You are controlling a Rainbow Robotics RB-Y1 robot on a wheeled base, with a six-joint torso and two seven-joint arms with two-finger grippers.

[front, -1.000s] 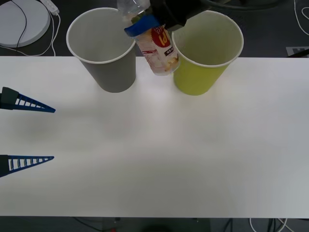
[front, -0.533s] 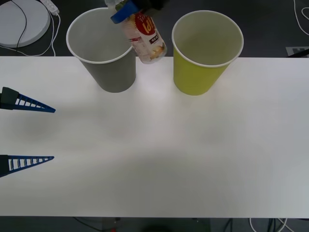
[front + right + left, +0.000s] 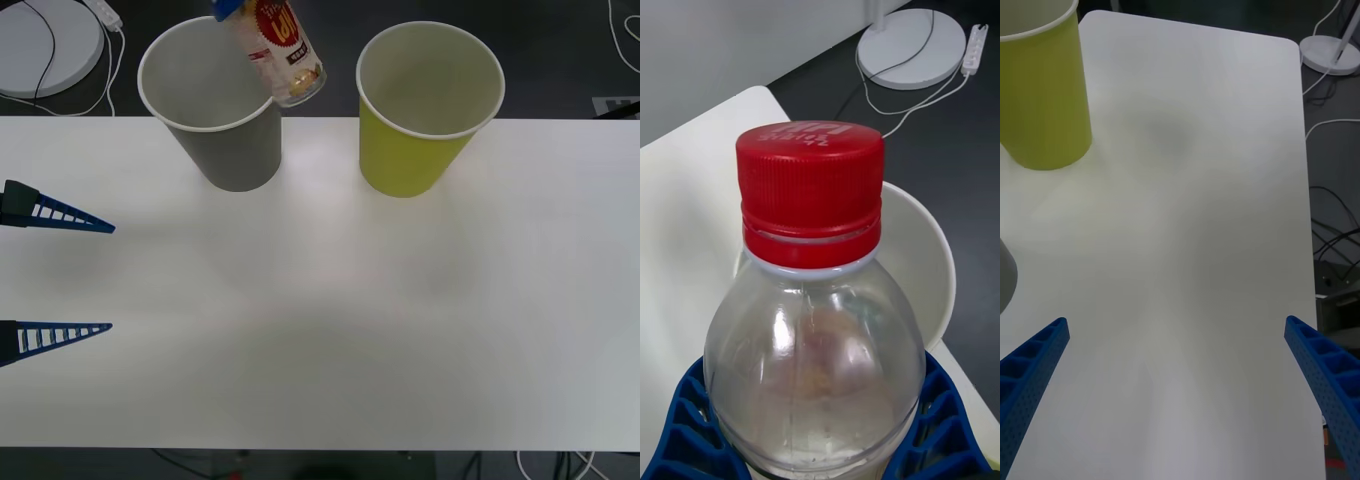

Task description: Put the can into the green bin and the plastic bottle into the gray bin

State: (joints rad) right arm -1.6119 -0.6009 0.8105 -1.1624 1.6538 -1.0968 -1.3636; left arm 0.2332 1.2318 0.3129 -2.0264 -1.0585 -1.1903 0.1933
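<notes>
Bottle in grip: the small clear plastic bottle (image 3: pixel 272 50) with a red screw cap and a white, red and yellow label hangs tilted in the air, clamped between the blue ribbed fingers (image 3: pixel 685 420) of the right hand (image 3: pixel 816 442). In the right wrist view those fingers press against both sides of the bottle's clear shoulder, and the red cap (image 3: pixel 811 191) points away from the hand. Past the cap, the white inside and rolled rim of the large gray paper cup (image 3: pixel 215 105) lie beyond the hand. In the front view a blue fingertip shows at the top edge against the bottle's upper part, and the bottle's base overlaps the gray cup's rim on the side facing the large yellow-green paper cup (image 3: pixel 428 105); whether base and rim touch cannot be told.

The yellow-green cup stands upright on the white surface (image 3: pixel 330 320), well apart from the right hand and beside the gray cup, with a gap between the two.

The left hand (image 3: pixel 110 277) sits well above the near left part of the surface, its two blue ribbed fingers spread wide with nothing between them. From this hand both cups are off to the left.
</notes>
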